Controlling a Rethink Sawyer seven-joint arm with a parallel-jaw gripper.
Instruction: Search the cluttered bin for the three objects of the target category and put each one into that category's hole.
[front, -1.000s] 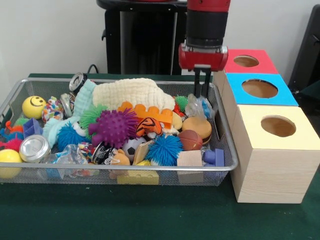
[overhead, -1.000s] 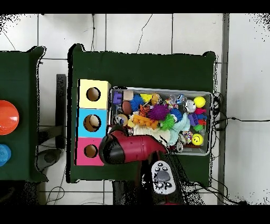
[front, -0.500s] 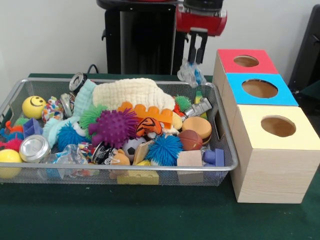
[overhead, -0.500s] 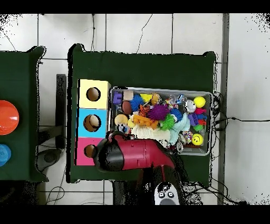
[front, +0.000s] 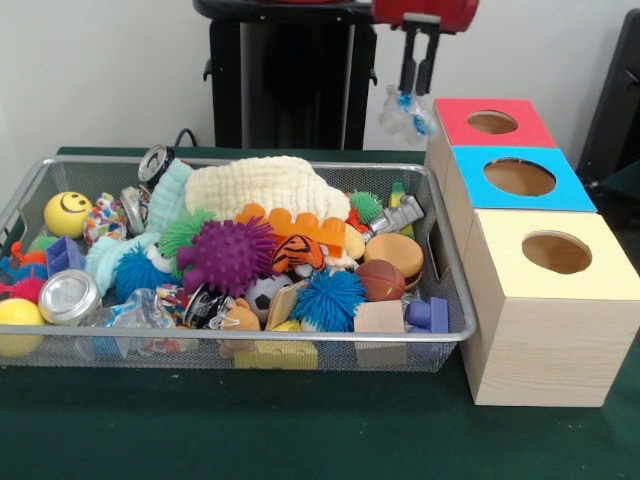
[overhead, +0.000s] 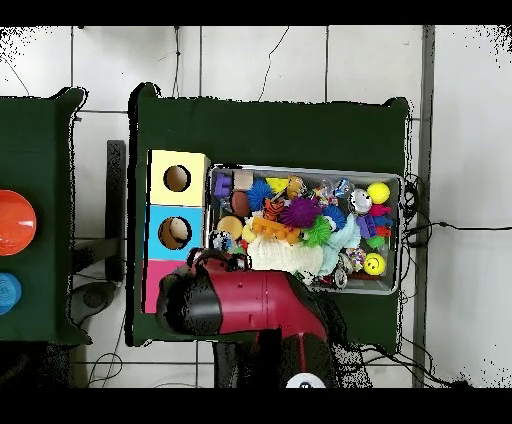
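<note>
My gripper (front: 417, 86) hangs from the top edge of the front view, shut on a crumpled clear plastic wrapper (front: 403, 114) with blue bits in it. The wrapper dangles in the air just left of the red box (front: 462, 131), above the far right corner of the wire mesh bin (front: 456, 292). Beside the bin stand the red box, the blue box (front: 560, 196) and the yellow box (front: 500, 240), each with a round hole on top. In the overhead view the red arm (overhead: 240, 300) covers most of the red box and hides the gripper.
The bin is packed with toys: a purple spiky ball (front: 228, 254), a blue spiky ball (front: 329, 297), a cream cloth (front: 265, 186), an orange brick (front: 292, 226), a toy burger (front: 393, 255), a yellow smiley ball (front: 67, 213) and a can (front: 68, 296). A black stand (front: 285, 80) rises behind.
The gripper has risen out of the bin's far right corner with the plastic wrapper in it.
</note>
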